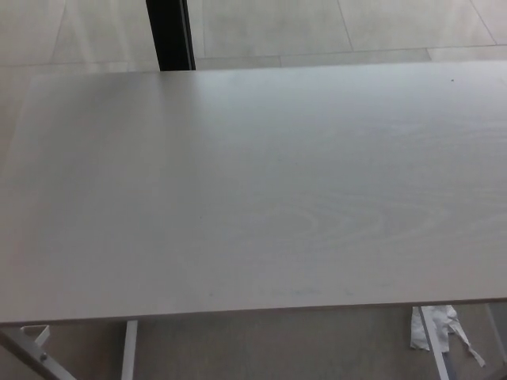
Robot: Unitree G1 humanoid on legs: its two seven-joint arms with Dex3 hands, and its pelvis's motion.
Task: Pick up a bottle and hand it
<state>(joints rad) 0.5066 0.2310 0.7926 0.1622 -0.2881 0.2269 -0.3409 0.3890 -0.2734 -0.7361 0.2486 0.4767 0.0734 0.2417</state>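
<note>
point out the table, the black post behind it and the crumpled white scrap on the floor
table (253, 190), head view, bare middle of its pale top
black post (169, 33), head view, middle of its dark upright face
white scrap (444, 324), head view, its crumpled body under the table's near edge

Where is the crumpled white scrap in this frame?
In the head view, the crumpled white scrap lies on the floor at the lower right, just below the table's near edge, beside a white table leg.
</note>
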